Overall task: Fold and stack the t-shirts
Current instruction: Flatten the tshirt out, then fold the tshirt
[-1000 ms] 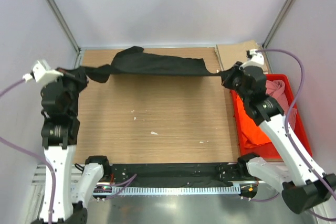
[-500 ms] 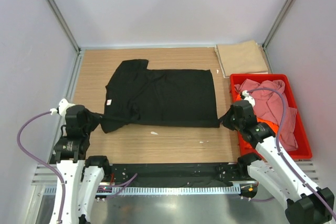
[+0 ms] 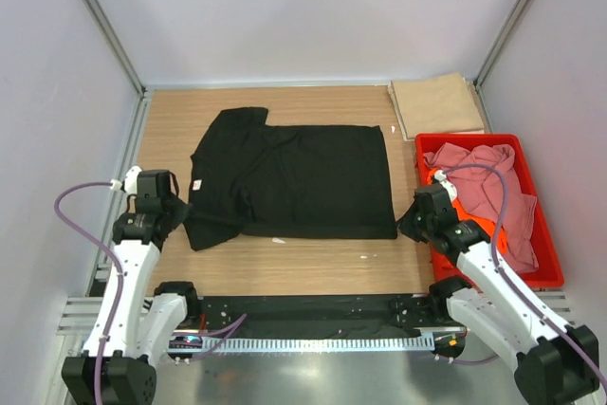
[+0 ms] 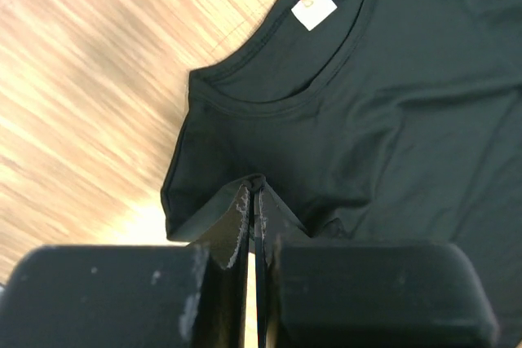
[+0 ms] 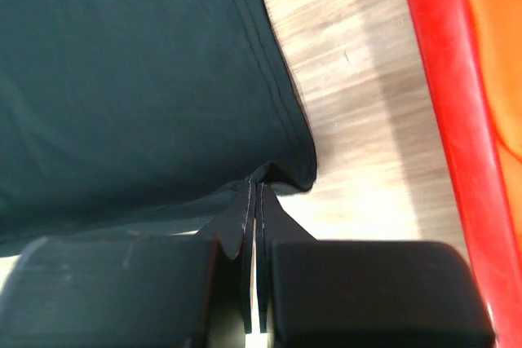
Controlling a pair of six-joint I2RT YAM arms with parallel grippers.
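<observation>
Pinching black tee (image 3: 303, 177) corners low: L fingers (image 4: 222, 227), R fingers (image 5: 234, 223).

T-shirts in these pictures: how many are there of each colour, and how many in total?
black t-shirt: 1
tan t-shirt: 1
pink t-shirt, in the red crate: 1
orange t-shirt, in the same crate: 1
Total: 4
</observation>
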